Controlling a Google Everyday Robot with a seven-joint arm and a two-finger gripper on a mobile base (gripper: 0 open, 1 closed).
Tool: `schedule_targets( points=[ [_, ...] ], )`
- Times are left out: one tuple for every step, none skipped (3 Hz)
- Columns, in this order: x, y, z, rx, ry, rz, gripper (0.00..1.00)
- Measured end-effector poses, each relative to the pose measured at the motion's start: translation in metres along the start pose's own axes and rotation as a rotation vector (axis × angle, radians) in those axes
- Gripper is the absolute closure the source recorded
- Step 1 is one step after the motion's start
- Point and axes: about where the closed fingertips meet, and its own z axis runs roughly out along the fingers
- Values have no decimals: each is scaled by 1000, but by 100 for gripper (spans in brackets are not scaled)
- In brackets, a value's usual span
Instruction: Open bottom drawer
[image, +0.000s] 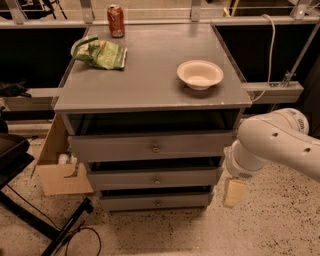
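Observation:
The grey cabinet has three drawers stacked at its front. The bottom drawer is the lowest, a slim grey front with a small round metal knob, and its front sits about level with the middle drawer above it. The top drawer has a taller front. My white arm reaches in from the right. The gripper hangs pale yellow beside the cabinet's lower right corner, level with the bottom drawer and right of its front, not touching the knob.
On the cabinet top are a white bowl, a green snack bag and a red soda can. An open cardboard box stands at the cabinet's left. Black stand legs and cable lie on the speckled floor at lower left.

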Motion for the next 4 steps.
schedule_targets(
  points=[
    [0,0,0,0,0,0,0],
    [-11,9,30,-21,4,-41,0],
    [-19,34,98,-59,16,-88,0],
    [-25,63,171,-79,6,-146,0]
  ],
)
